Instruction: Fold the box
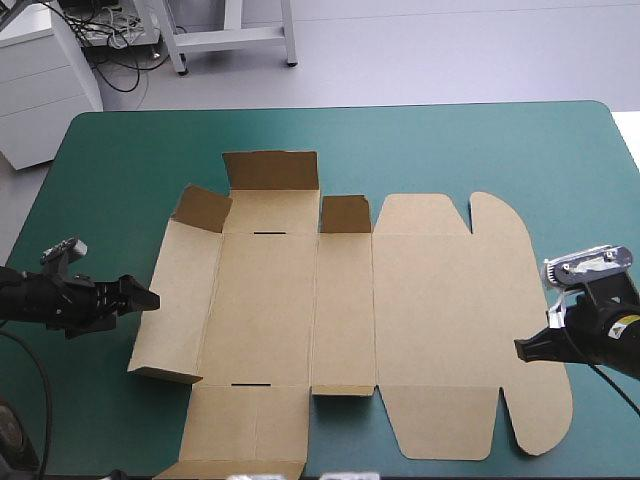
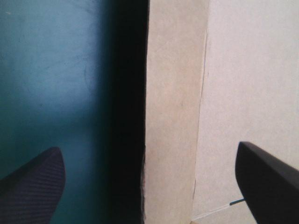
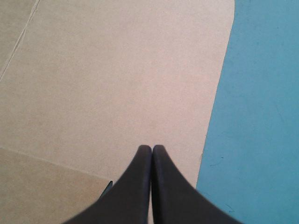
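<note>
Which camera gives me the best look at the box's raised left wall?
The high view: the whole left wall shows, tilted up beside the left end effector. The left wrist view shows only a strip of it; the right wrist view none.

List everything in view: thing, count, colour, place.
box: one, brown, lying open across the table's middle, lid flat on the right, left wall and far flaps raised.
table: one, teal-green cover, under the box.
left gripper: one, black, open, at the box's raised left wall.
right gripper: one, black, shut, over the lid's right edge.
</note>
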Action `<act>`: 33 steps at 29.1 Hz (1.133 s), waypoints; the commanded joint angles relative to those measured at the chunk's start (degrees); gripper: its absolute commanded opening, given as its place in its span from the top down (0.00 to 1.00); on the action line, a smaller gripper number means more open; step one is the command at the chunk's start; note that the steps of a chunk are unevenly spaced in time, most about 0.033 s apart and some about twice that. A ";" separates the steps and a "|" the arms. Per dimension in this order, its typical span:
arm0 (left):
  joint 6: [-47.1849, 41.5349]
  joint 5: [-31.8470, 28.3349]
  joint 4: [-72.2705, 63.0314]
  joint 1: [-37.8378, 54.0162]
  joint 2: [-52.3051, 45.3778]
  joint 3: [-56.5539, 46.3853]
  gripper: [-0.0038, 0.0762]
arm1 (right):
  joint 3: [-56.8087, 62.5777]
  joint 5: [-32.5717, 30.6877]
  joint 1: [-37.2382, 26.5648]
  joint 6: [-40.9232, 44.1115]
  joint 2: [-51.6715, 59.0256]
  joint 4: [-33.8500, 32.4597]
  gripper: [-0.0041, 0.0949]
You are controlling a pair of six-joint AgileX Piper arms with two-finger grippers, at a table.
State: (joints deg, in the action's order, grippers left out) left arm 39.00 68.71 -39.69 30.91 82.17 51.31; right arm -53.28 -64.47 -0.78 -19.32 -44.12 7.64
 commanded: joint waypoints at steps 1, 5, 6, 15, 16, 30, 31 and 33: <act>1.22 0.37 -4.30 -1.01 1.54 1.04 0.08 | -1.30 3.19 -0.32 -0.52 0.31 0.57 0.98; 1.72 1.84 -4.54 -5.03 6.53 1.04 0.08 | -1.30 3.19 -0.32 -0.52 0.31 0.57 0.98; 1.72 2.62 -4.43 -5.97 7.45 1.04 0.08 | -1.30 3.19 -0.32 -0.52 0.31 0.57 0.98; 2.01 5.15 -3.02 -9.42 9.54 0.84 0.08 | -1.30 2.65 -0.32 -0.52 0.31 0.57 0.98; 2.13 5.78 -3.02 -9.42 9.54 0.84 0.08 | -1.30 2.65 -0.32 -0.52 0.31 0.57 0.98; 2.85 5.55 -4.24 -14.75 9.54 0.76 0.08 | -1.30 2.54 -0.32 -0.52 0.31 0.57 0.98; 2.85 5.05 -4.66 -14.75 9.54 0.76 0.08 | -1.30 2.54 -0.32 -0.52 0.31 0.57 0.98; 2.69 4.10 -4.80 -14.75 9.54 0.76 0.08 | -1.30 2.54 -0.32 -0.52 0.31 0.57 0.98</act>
State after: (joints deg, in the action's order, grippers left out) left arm 41.62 69.28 -42.92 17.03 92.24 52.14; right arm -53.28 -64.40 -0.78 -19.32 -44.12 7.66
